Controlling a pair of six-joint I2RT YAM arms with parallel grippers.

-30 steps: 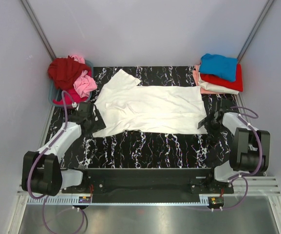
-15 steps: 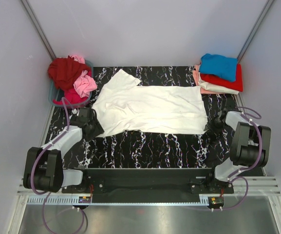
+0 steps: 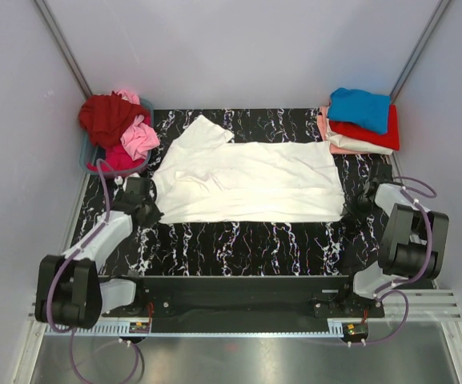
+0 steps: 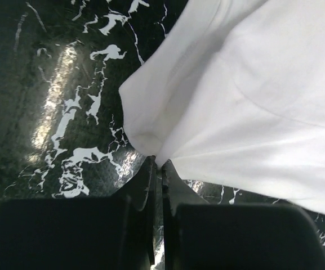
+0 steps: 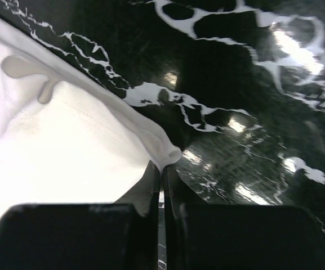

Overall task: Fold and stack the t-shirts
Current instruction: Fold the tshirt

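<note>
nipping white t-shirt corner: left pincer

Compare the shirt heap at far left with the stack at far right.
The left heap is crumpled and bunched; the right stack is folded into flat layers. The left heap shows dark red, pink and magenta; the right stack shows blue on top, then red, salmon and white. The left heap sits in a bluish bin; the right stack has no container. Both are cloth shirts at the table's far edge.
</note>
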